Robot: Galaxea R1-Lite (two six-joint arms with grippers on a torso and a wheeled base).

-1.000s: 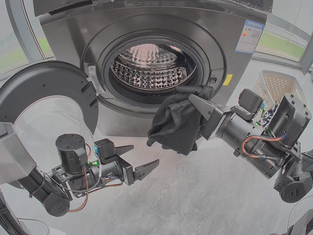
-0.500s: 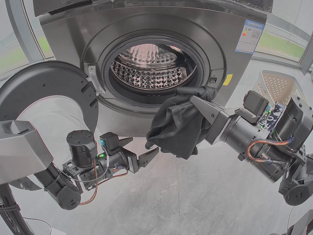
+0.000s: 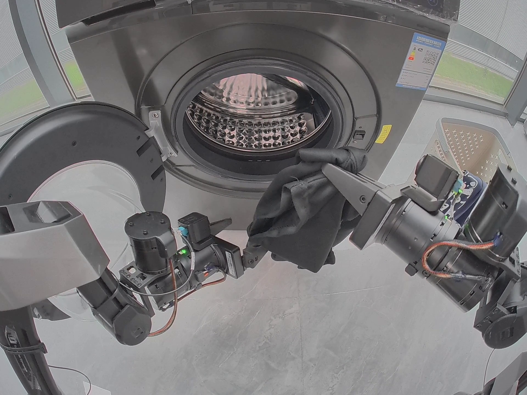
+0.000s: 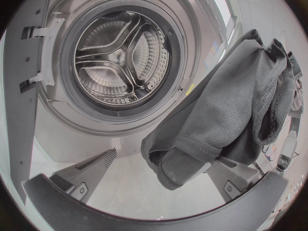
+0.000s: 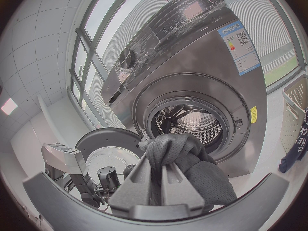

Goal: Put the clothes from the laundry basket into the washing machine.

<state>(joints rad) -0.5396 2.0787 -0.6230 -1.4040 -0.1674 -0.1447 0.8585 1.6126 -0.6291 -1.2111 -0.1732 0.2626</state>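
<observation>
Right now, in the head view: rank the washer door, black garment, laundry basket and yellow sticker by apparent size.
1. washer door
2. black garment
3. laundry basket, partly hidden, so its full size is unsure
4. yellow sticker

The washing machine (image 3: 263, 39) loses its top to the head view's upper edge. Right of it, the laundry basket (image 3: 466, 144) stands half hidden behind the right arm, and a dark blue garment (image 3: 471, 185) in it barely peeks out. Before its opening, the black garment (image 3: 302, 215) hangs from the tips of the right tool (image 5: 156, 166) and covers one finger of the left tool (image 4: 158, 161).
</observation>
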